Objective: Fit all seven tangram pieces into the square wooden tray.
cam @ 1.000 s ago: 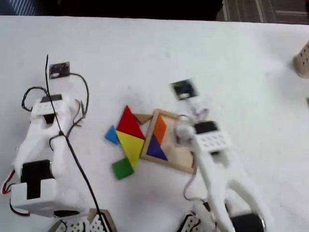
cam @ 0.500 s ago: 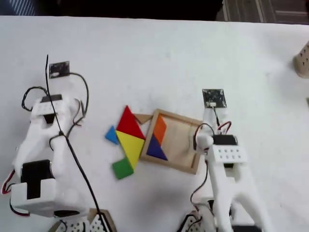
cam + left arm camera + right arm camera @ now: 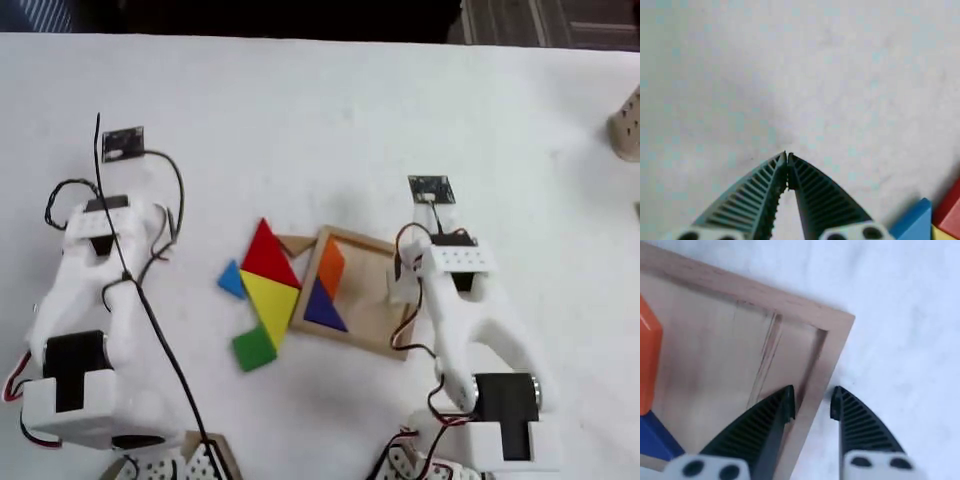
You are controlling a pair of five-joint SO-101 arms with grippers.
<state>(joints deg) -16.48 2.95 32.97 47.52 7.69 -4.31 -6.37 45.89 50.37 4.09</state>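
Gripping the square wooden tray (image 3: pixel 790 300) by its wall, judged the step in hand, best done by closing slowly and squarely, low on the wood, without tilting the tray or disturbing the orange piece (image 3: pixel 647 360) and purple piece (image 3: pixel 322 306) seated inside. Right gripper (image 3: pixel 812 397) parted and holding nothing, fingers (image 3: pixel 765 422) astride that wall near a corner: one over the tray floor, the other over the table (image 3: pixel 900 315) outside, wood between them, contact not discernible. Left gripper (image 3: pixel 787 156) closed on nothing over bare table, blue piece (image 3: pixel 912 220) near, tray apart from it.
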